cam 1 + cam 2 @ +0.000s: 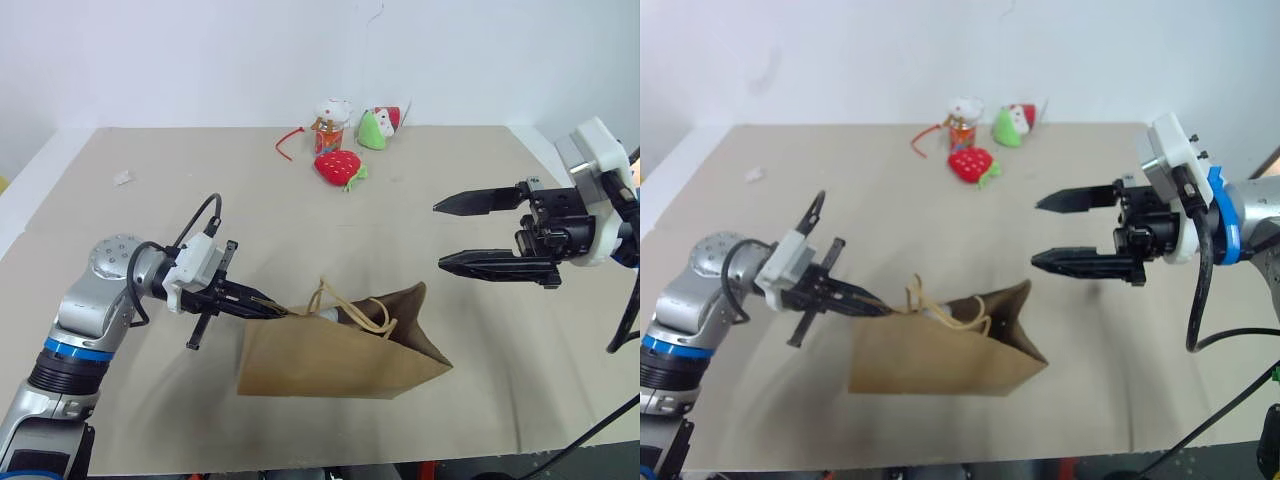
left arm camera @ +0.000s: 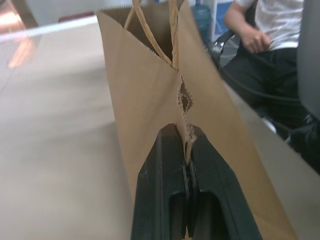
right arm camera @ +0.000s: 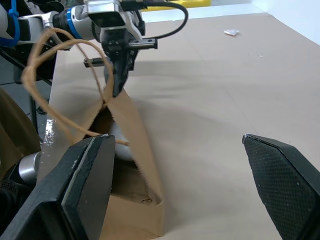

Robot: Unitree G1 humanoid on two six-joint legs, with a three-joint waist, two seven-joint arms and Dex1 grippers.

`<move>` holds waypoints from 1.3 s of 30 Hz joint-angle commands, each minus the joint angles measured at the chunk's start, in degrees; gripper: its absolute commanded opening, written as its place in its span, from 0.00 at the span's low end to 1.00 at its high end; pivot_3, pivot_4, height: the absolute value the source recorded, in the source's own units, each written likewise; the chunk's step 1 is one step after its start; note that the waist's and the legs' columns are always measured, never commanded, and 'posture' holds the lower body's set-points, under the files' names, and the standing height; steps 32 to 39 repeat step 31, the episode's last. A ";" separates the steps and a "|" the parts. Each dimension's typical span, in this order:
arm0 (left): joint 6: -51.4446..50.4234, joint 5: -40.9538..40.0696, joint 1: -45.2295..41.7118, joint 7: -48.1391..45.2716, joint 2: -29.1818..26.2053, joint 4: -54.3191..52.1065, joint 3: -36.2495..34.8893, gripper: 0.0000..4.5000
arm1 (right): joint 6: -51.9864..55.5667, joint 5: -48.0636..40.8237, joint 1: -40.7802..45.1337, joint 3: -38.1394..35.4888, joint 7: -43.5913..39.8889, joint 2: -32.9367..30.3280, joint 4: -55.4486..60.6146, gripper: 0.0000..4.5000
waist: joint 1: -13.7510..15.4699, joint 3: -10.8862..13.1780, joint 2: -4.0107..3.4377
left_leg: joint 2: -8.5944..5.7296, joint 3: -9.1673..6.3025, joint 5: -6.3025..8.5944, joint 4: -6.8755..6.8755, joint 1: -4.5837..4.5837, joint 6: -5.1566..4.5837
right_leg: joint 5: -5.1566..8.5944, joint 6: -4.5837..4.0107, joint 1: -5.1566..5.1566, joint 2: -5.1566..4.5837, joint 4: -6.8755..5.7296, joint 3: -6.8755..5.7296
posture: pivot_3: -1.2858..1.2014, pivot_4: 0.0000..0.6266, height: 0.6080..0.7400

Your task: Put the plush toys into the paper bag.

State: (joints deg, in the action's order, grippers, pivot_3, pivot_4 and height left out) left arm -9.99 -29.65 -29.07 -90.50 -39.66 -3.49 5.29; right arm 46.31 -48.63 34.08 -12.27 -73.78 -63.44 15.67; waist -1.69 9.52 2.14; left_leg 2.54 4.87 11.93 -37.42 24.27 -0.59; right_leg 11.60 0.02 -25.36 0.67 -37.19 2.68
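Left tool (image 1: 268, 306) clenched on paper bag (image 1: 340, 365) rim, right tool (image 1: 470, 233) released above the bench (image 1: 150, 230).
Bag sits on the near bench, mouth pinched narrow at the left tool's end, cord handles (image 1: 355, 308) sticking out the top. Something pale shows inside in the right wrist view; can't tell what. Three plush toys at the far edge, well apart from the bag: red strawberry (image 1: 338, 166), green-and-white one (image 1: 374, 128), white-and-orange one (image 1: 329, 124).

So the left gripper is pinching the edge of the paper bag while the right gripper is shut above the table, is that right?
Not quite. The right gripper is open, its two fingers spread wide apart, as the left eye view shows. The rest holds: the left gripper is shut on the edge of the paper bag, and the right one hangs above the table, holding nothing.
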 commanded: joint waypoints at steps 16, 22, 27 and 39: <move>-22.61 -14.62 -4.22 14.55 -6.42 -14.41 -10.99 0.99 | -2.46 0.92 -0.90 -2.23 -1.43 -1.26 -2.06 1.00 | 0.04 0.00 0.00 | 0.02 -0.03 0.00 0.00 -0.01 0.00 | -0.01 0.04 0.02 0.03 0.00 -0.03 | 0.52 0.24 1.00; -19.17 -8.32 -5.48 21.51 -6.71 -7.28 -12.71 0.99 | -5.81 3.86 0.07 -0.50 -1.73 0.58 -7.09 1.00 | 0.05 0.00 0.00 | 0.02 -0.02 -0.01 -0.02 -0.06 0.01 | -0.02 0.04 0.05 0.04 -0.01 -0.03 | 0.52 0.24 1.00; -9.15 2.65 -3.33 24.68 -5.71 3.22 -9.70 0.99 | -11.83 8.37 -2.06 0.33 -1.85 3.24 -12.54 1.00 | 0.07 -0.01 -0.01 | 0.01 0.03 -0.01 -0.01 -0.10 0.01 | -0.03 0.02 0.06 0.05 -0.02 -0.01 | 0.52 0.24 1.00; -3.60 6.38 -1.46 24.50 -5.19 6.45 -8.73 0.99 | -15.00 10.40 -2.46 0.20 -0.67 5.85 -14.93 1.00 | 0.10 -0.01 -0.01 | 0.00 0.13 0.02 0.03 -0.06 0.00 | -0.05 0.07 0.00 0.02 -0.02 0.07 | 0.52 0.24 1.00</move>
